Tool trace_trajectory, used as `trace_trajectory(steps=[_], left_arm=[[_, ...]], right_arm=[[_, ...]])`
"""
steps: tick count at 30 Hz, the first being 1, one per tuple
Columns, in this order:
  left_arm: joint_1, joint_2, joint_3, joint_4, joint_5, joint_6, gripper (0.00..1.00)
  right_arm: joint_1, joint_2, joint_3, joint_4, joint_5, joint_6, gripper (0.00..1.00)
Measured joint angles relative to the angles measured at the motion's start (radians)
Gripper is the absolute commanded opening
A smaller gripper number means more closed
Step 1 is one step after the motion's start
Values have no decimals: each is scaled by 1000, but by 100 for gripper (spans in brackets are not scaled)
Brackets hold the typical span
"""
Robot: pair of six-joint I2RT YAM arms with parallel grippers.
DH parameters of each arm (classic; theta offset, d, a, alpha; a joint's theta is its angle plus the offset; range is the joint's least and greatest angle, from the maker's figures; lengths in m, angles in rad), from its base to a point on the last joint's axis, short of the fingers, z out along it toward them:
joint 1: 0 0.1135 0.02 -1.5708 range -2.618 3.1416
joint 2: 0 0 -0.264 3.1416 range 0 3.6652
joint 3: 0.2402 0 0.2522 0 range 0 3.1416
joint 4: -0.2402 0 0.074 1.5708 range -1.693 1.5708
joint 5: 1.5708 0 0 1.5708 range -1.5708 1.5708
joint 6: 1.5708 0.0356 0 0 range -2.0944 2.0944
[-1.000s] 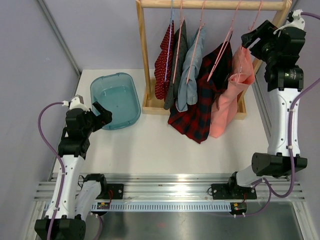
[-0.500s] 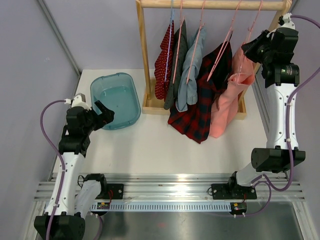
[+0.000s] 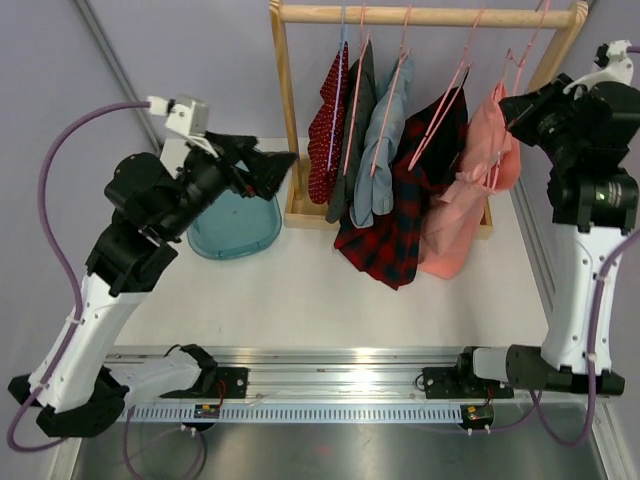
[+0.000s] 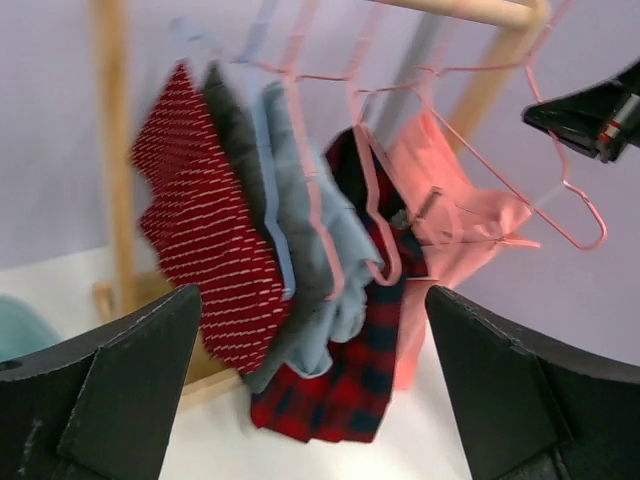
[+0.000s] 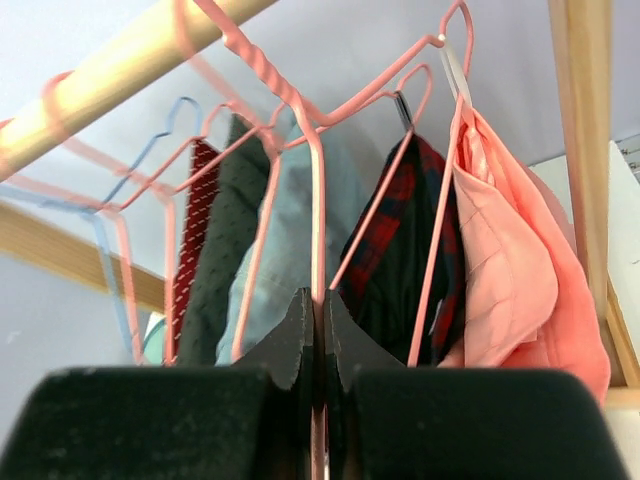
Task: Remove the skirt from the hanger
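A salmon-pink skirt [image 3: 470,195] hangs on a pink wire hanger [image 3: 513,68] at the right end of the wooden rack's rod [image 3: 420,14]. My right gripper [image 3: 517,107] is shut on the hanger's wire, just right of the skirt's top. In the right wrist view its jaws [image 5: 320,305] pinch a pink wire, with the skirt [image 5: 510,270] to the right. My left gripper [image 3: 277,165] is raised and open, apart from the clothes and pointing at them from the left. Nothing lies between its fingers [image 4: 312,292]; the skirt [image 4: 450,210] and hanger [image 4: 565,195] are beyond.
On the same rod hang a red patterned garment [image 3: 327,125], a dark grey one [image 3: 352,120], a light blue one [image 3: 385,135] and a red plaid one [image 3: 400,215]. A teal tub [image 3: 235,228] sits left of the rack base [image 3: 305,212], partly hidden by my left arm.
My right gripper has shut on the hanger wire and shifted the skirt to the right. The left arm has risen from beside the tub and swung toward the rack, still open.
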Motion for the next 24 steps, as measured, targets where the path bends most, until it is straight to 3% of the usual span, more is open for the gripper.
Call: trace_trajectory(steps=[6,12,17,24], left_arm=[[-365,120,42,65,-6,96,99],[-615,352,42,158,-26,155,99],[-708,486,42,242,-31,168,99],[-726,536,42,375,-8,148,99]], right_arm=[[0,-263,-113,-21,-23,22,0],[0,-370,-132,-56,-72,51,0],[0,-423,-161,-103,-101,73,0],[0,-471,-177,-157,-131,89,0]])
